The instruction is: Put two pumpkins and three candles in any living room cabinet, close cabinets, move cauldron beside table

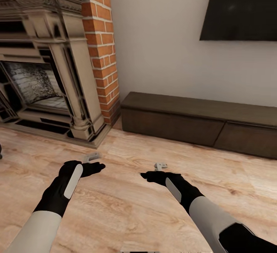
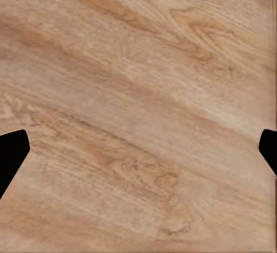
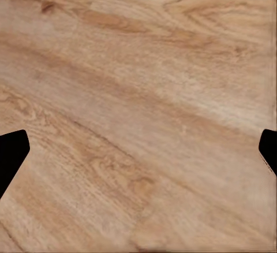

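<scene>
Cabinet [image 1: 200, 120], low and dark against the far wall right of the fireplace [image 1: 50, 64], looks closed, and with left end effector [image 1: 92, 157] and right end effector [image 1: 161, 165] both spread apart and empty, we judge everything remains undone.

Even, bright, soft light; slightly blurry renders, faint shadows

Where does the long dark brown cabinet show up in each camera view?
Head view: the cabinet runs along the wall under the TV, right of the brick fireplace column.
Left wrist view: not in it.
Right wrist view: cannot tell; a dark sliver sits at one edge.
Shared landmark: the wood floor.
</scene>
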`<state>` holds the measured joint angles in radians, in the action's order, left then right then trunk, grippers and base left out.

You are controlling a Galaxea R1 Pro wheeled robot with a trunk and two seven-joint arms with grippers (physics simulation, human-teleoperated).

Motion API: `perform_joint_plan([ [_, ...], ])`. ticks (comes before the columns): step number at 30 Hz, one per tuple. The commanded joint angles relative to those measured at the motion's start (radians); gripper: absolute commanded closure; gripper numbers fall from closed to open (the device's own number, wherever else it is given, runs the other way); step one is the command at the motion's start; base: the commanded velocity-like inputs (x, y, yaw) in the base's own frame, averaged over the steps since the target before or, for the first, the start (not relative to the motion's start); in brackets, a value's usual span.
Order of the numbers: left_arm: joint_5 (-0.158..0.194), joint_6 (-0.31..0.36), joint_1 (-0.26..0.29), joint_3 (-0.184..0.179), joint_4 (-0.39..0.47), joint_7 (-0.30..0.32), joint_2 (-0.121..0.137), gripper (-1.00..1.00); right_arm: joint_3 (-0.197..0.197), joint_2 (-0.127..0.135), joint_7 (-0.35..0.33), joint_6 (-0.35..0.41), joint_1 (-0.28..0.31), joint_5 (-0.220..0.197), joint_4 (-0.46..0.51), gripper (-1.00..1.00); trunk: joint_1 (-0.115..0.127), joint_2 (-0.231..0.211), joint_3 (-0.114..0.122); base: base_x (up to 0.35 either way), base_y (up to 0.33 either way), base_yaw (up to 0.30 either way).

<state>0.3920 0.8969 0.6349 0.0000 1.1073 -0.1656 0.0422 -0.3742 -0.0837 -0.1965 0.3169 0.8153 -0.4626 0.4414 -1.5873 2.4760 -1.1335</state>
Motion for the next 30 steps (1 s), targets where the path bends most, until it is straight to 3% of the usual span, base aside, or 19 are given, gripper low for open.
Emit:
perform_joint_plan([
  [1,0.011,0.004,0.000,0.000,0.002,-0.009,0.000,-1.00,-0.003,0.000,0.000,0.003,0.001,-0.004,0.000,-1.00,0.000,0.000,-0.002,0.000,0.000,-0.246],
  [30,0.011,0.004,0.000,0.000,0.002,-0.012,-0.004,-1.00,-0.003,0.000,0.000,0.003,0.001,-0.004,0.000,-1.00,0.000,0.000,-0.028,0.000,0.000,-0.242],
])
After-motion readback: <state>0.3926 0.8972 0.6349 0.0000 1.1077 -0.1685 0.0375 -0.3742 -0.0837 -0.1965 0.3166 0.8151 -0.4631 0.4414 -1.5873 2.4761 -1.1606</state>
